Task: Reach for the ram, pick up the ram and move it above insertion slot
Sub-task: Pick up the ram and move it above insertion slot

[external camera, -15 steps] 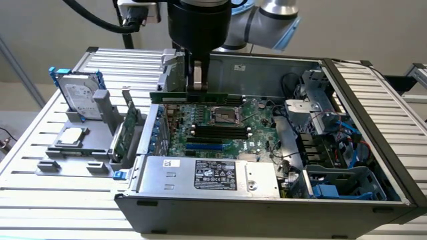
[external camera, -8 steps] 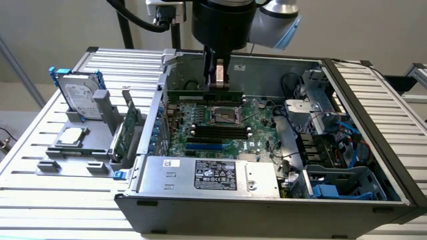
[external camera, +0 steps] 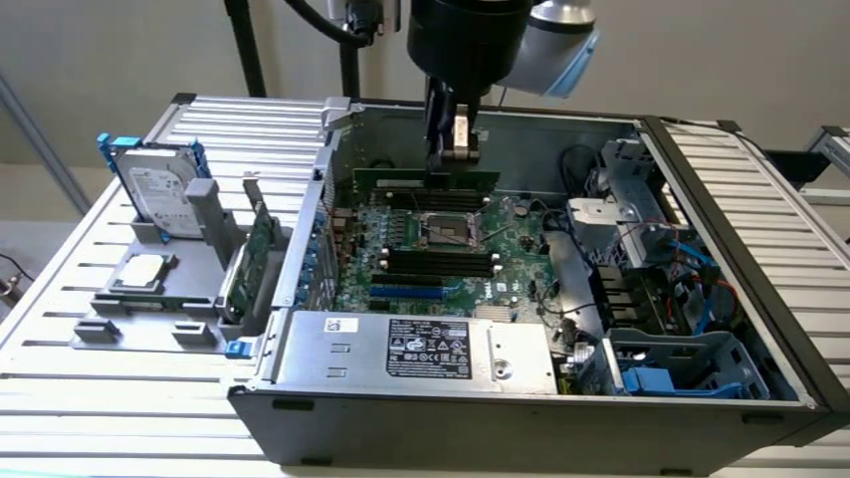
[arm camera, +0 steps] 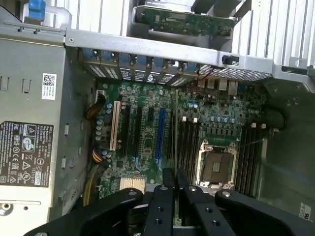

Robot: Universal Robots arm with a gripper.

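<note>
Your pincer [arm camera: 174, 184] is clamped on the ram [arm camera: 176, 147], fingers [arm camera: 167, 184] pressed against both faces of the thin green stick, which in the wrist view runs edge-on away from the jaws over the motherboard [arm camera: 147, 142]. In the exterior view the ram [external camera: 425, 180] hangs level under the pincer [external camera: 452, 159] toward the far side of the open computer case [external camera: 531, 418], beyond the processor socket [external camera: 449, 229]. To do this well, judge it so: keep the stick parallel to the insertion slot [arm camera: 189, 142], one of the black sockets beside the processor socket, and centre it along the slot's length while holding clear above it.
</note>
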